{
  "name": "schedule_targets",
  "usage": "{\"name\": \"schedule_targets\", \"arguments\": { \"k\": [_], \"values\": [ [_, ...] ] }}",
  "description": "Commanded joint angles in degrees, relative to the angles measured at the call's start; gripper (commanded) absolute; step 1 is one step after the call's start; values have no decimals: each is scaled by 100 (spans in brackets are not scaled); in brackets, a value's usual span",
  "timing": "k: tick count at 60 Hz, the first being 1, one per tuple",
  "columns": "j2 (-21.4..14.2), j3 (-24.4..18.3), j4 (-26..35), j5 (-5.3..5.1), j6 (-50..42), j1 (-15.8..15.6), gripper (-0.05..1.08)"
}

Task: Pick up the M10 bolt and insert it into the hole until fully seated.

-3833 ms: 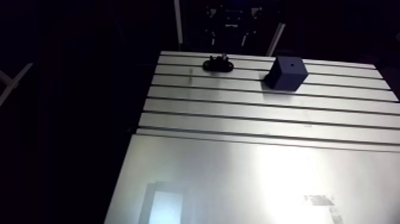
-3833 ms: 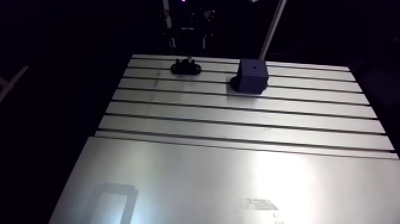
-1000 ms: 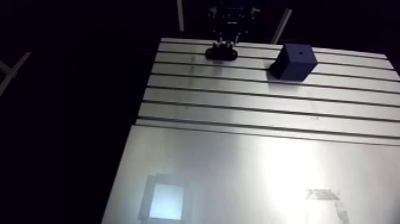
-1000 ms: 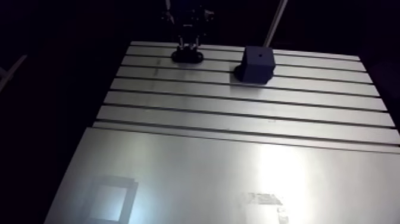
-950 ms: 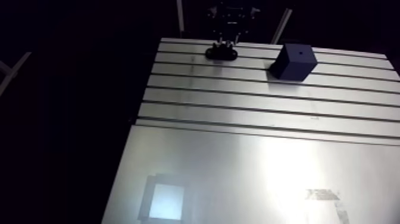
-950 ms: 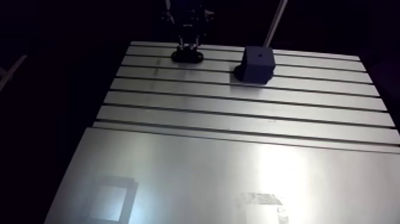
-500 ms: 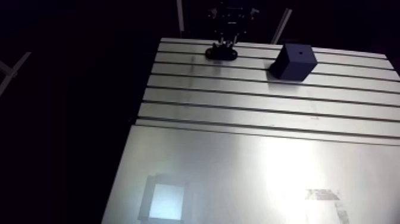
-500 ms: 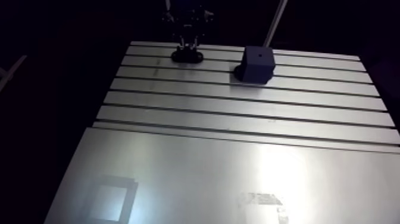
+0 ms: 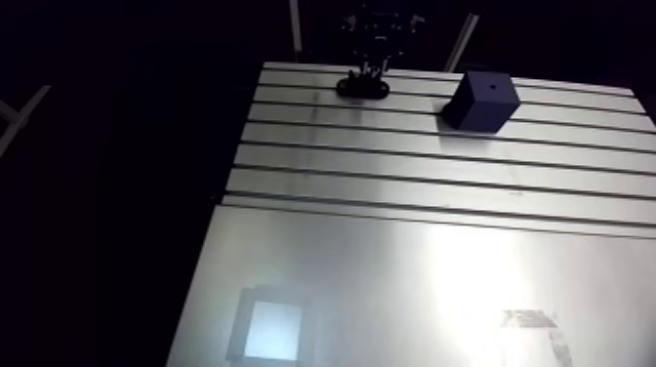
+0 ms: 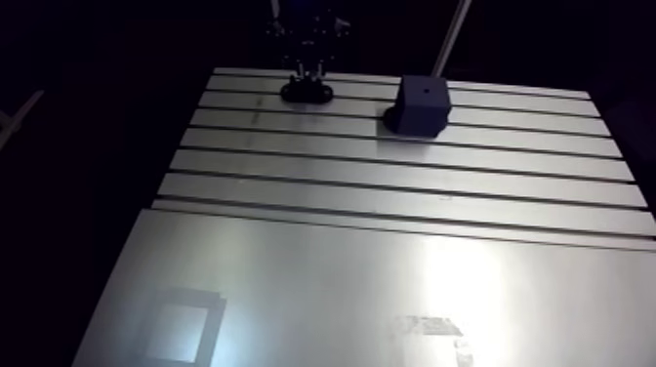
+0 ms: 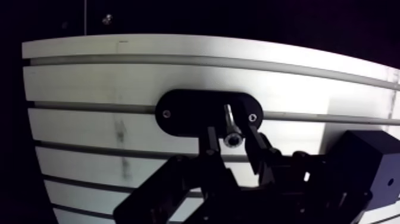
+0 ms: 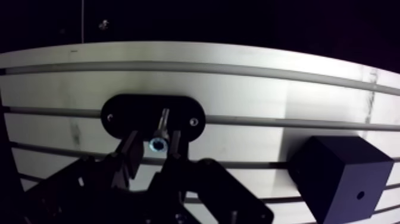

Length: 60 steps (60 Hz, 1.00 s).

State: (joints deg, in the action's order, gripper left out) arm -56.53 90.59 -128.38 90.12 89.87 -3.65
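Slotted aluminium worktop fills the arm view. Nearest you is its smooth plate, then come the rows of slots, and nothing lies on the plate.

Look to the far rows for the work itself. A black oval holder sits across one slot near the far edge, and a dark block stands apart from it on the same far stretch. The hole shows as a small dot in the block's top face.

The claw comes down over the holder. In the wrist view the M10 bolt stands in the holder with its socket head up towards the camera. The claw's two fingers flank that head closely, one on each side.

You can make out a thin sliver of gap on both sides of the head. I read the claw as narrow but not clamped on the bolt, though the margin is small.

By that reading the approach and alignment are done. The grasp is not yet made, and the bolt's lower end sits at the holder, so it has not been lifted.

Left for you are closing on the head and drawing the bolt straight up. After that, carry it across to the block, line it up over the hole and press it down until the head seats.
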Motion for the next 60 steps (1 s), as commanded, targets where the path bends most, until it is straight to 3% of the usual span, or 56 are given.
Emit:
{"name": "schedule_targets", "arguments": {
  "k": [1,60],
  "values": [
    [7,-2,1,1,0,-4,64],
    [-1,-20,19,-25,17,12,79]
  ]
}}
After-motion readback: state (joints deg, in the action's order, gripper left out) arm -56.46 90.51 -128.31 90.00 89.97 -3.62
